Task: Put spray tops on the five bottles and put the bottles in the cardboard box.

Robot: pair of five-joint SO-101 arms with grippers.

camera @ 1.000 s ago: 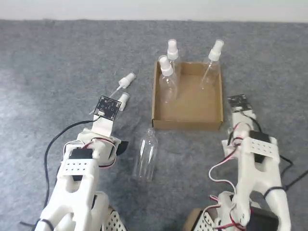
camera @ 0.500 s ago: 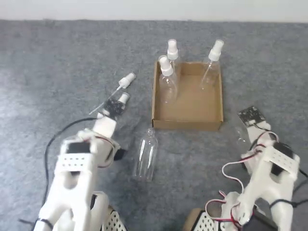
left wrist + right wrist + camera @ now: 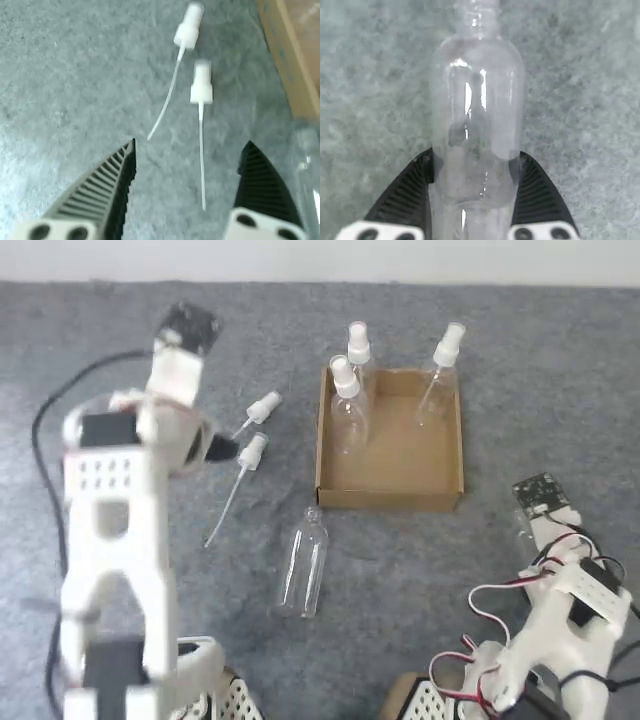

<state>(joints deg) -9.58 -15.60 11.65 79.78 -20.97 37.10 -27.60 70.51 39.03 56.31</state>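
Left gripper (image 3: 190,145) lifted, jaws spread, over two loose spray tops (image 3: 201,90). Right gripper (image 3: 475,157) low to the right of the box, clamping uncapped bottle (image 3: 477,100); capping likely next.

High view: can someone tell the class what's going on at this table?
Three capped bottles stand in the cardboard box. The left gripper, open, hangs over two loose spray tops beside the box. The right gripper is shut on a topless bottle; another topless bottle lies in front of the box.
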